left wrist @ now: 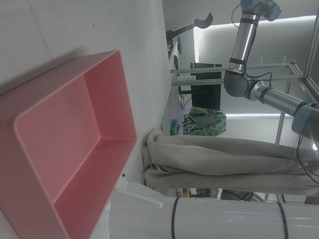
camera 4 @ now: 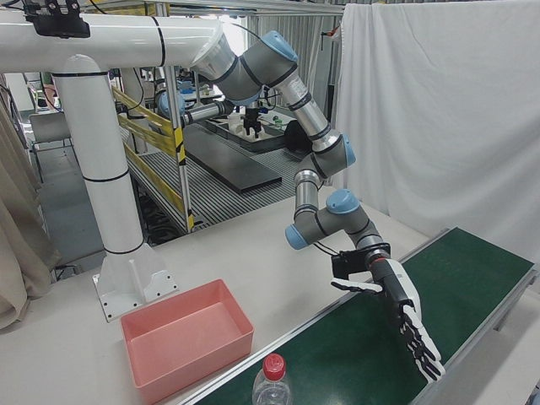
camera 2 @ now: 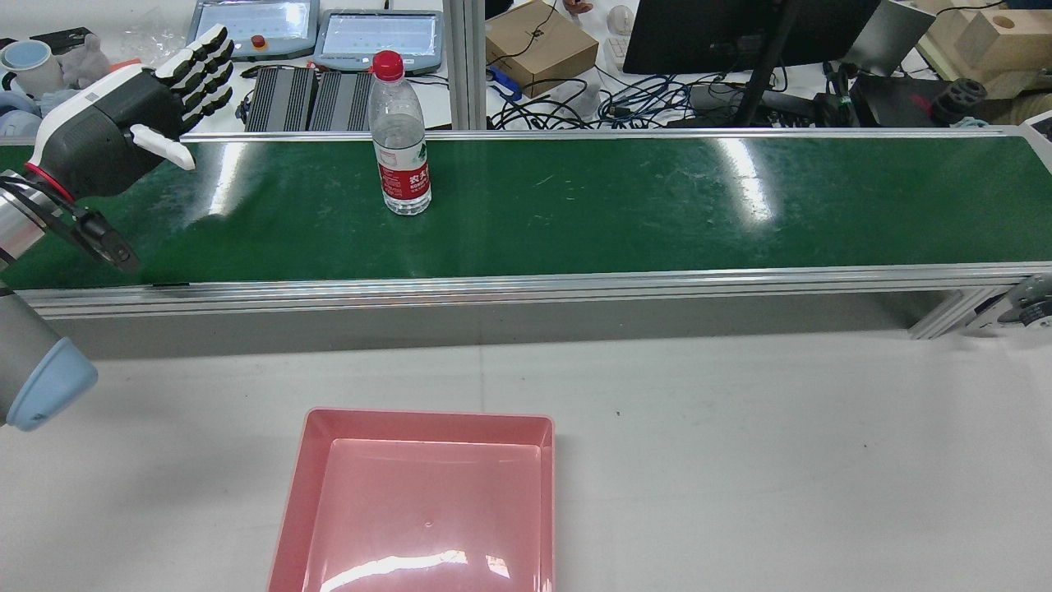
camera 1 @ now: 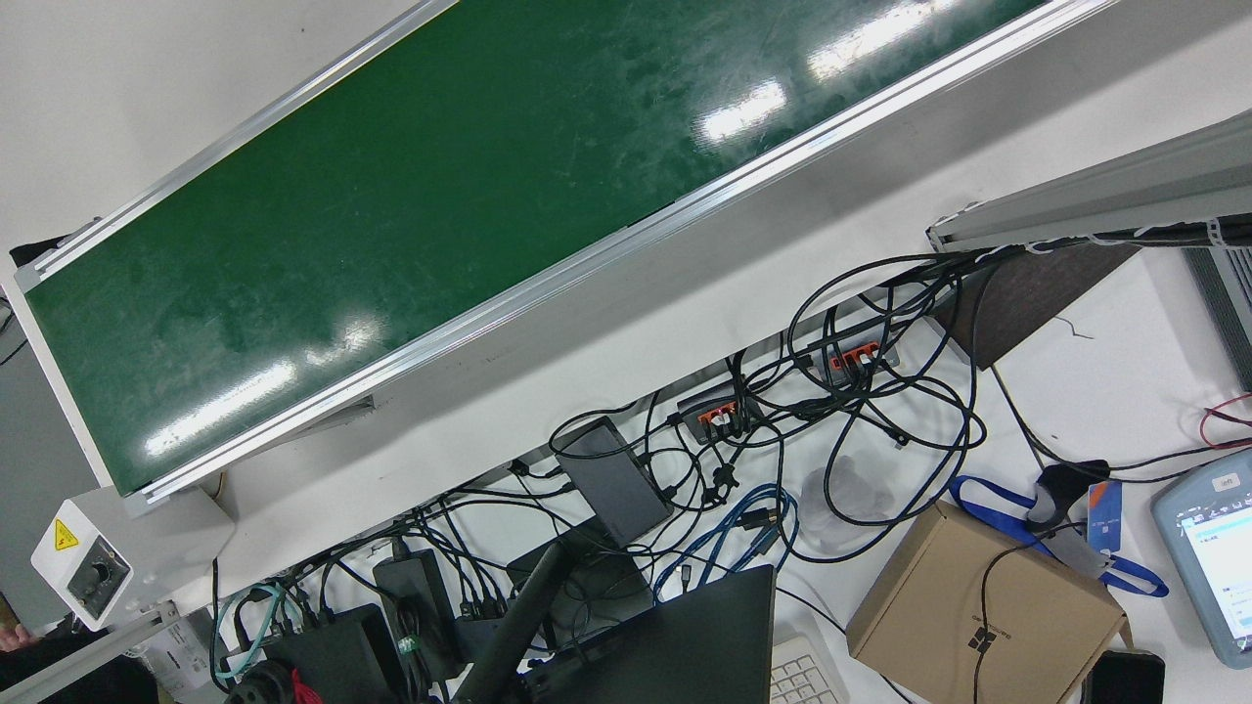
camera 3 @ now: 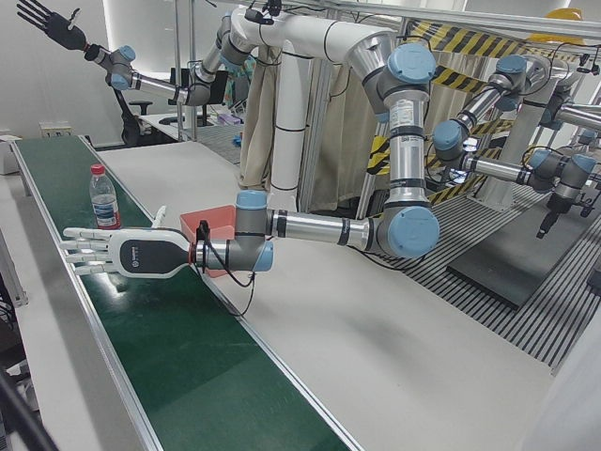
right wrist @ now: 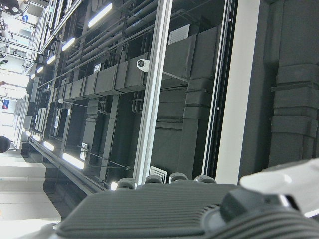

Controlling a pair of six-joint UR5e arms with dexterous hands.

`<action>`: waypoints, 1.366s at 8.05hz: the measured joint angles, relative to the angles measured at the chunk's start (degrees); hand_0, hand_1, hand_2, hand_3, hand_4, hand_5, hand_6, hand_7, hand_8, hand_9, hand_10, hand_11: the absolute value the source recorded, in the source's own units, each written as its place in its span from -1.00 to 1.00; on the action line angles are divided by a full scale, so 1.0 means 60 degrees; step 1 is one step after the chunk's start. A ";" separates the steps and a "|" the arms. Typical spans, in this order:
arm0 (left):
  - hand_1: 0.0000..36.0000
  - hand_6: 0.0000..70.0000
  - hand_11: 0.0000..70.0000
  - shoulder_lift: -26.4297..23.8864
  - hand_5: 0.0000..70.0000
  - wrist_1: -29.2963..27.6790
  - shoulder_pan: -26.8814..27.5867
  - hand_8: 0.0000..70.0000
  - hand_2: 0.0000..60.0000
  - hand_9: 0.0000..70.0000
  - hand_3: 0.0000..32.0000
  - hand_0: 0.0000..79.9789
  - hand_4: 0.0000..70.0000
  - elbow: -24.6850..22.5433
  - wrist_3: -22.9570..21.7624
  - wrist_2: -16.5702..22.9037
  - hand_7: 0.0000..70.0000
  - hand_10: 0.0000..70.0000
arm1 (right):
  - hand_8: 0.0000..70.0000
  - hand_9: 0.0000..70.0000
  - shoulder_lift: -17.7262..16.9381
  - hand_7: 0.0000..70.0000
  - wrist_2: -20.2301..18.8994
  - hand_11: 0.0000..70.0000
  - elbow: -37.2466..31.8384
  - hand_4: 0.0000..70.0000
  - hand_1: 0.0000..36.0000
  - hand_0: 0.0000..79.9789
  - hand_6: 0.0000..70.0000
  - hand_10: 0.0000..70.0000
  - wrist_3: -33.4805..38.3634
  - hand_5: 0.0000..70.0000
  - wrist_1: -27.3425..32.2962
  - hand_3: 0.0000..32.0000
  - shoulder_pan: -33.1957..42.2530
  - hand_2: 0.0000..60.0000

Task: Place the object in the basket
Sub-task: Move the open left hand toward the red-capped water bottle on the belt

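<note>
rear view shows your left hand (camera 2: 136,107) spread flat and empty above the green belt (camera 2: 575,205), well apart from the upright water bottle (camera 2: 399,136). your right hand (camera 3: 52,23) is raised, fingers splayed. pink basket (camera 2: 423,501) sits on the counter (camera 2: 781,460).

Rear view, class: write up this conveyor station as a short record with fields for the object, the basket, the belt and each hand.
Object: water bottle, red cap, standing upright on the belt
Basket: pink basket, nothing in it, on the white table nearer the camera than the belt
Belt: green conveyor belt, carrying only the bottle
Left hand: left hand, fingers spread, holding nothing, above the belt's left end, apart from the bottle
Right hand: no right hand in this view; its own camera shows only a ceiling
</note>
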 measured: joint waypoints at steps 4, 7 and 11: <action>-0.85 -1.00 -0.96 -0.0169 -0.90 0.0117 0.0302 -1.00 -1.00 -1.00 -0.69 0.28 -1.00 0.0035 0.0134 -0.0386 -1.00 -1.00 | -1.00 -1.00 0.0000 -1.00 0.0000 -1.00 0.0000 -1.00 -1.00 -1.00 -1.00 -1.00 0.0000 -1.00 -0.0007 -1.00 0.0000 -1.00; -0.83 -1.00 -0.95 -0.0270 -0.88 -0.0066 0.0421 -0.98 -1.00 -0.97 -0.80 0.27 -1.00 0.0031 -0.0335 -0.0329 -1.00 -0.99 | -1.00 -1.00 0.0000 -1.00 0.0000 -1.00 0.0000 -1.00 -1.00 -1.00 -1.00 -1.00 0.0000 -1.00 0.0004 -1.00 0.0000 -1.00; -0.82 -1.00 -0.93 -0.0299 -0.86 -0.0201 0.0599 -0.95 -1.00 -0.95 -0.84 0.28 -0.97 0.0104 -0.0681 -0.0286 -1.00 -0.98 | -1.00 -1.00 -0.0001 -1.00 0.0000 -1.00 0.0000 -1.00 -1.00 -1.00 -1.00 -1.00 0.0000 -1.00 -0.0001 -1.00 0.0000 -1.00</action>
